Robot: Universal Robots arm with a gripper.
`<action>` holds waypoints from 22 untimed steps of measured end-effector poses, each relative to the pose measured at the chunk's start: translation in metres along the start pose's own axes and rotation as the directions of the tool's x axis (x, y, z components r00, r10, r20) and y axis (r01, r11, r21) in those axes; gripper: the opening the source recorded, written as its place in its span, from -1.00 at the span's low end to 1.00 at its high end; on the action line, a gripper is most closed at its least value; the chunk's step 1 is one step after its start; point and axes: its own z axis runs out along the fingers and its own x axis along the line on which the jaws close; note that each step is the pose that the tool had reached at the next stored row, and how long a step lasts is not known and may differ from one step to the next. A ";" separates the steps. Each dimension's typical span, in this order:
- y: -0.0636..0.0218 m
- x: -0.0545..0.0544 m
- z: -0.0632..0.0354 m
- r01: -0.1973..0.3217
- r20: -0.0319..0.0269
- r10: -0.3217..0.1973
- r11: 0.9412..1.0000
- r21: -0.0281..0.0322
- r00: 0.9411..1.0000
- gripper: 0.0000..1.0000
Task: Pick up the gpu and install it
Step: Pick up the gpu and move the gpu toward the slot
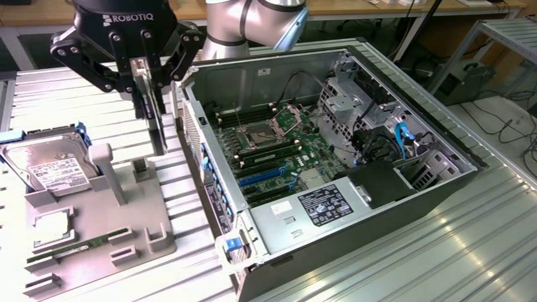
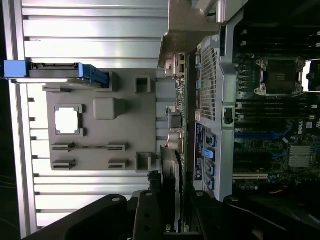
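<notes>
now holding the gpu [image 1: 153,123] clenched by its upper edge, hanging upright over the grey tray [image 1: 92,233], just beside the open case [image 1: 336,264]. probably best carried plumb and steady, squared to the blue slots [image 1: 260,178].

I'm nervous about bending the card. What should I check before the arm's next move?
1. Gripper shut on graphics card: ok.
2. Card clear of grey holder: ok, it hangs above it.
3. Card over the open computer case: not ok, it hangs outside the wall on the exterior view's left.
4. Blue slots empty: ok.
5. Card's connector edge lined up with a slot: not ok.
</notes>
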 end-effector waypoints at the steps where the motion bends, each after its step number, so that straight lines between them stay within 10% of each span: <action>1: 0.0000 -0.002 0.0000 0.000 0.000 0.000 1.000 0.000 1.000 -0.46; 22: -0.0001 -0.031 0.0008 0.000 0.000 0.000 1.000 0.000 1.000 -0.46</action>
